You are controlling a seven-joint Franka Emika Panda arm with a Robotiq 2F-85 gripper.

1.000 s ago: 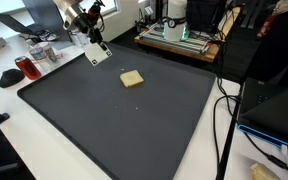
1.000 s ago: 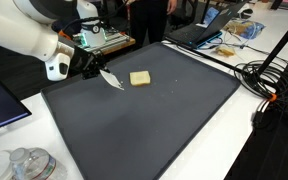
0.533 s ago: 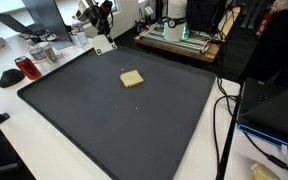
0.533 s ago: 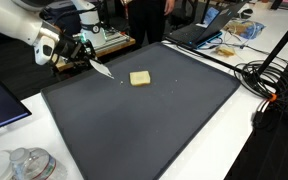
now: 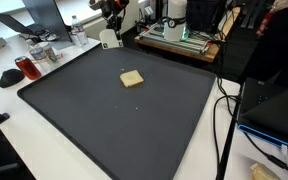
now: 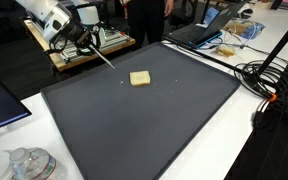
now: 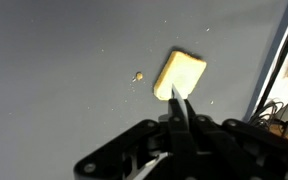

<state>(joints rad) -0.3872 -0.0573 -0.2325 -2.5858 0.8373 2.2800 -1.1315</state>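
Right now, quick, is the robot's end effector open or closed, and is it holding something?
End effector: closed, holding a thin flat tool; what kind cannot be told.

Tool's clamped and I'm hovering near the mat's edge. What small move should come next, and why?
Probably raise the gripper a little, away from the tan block. The jaws are shut on the thin white tool, whose tip hangs in the air near the edge of the black mat, short of the block. In the wrist view the tool points at the block.

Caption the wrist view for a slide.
Shut end effector gripping a thin flat tool, tan rectangular block and crumbs on the dark grey mat beyond.
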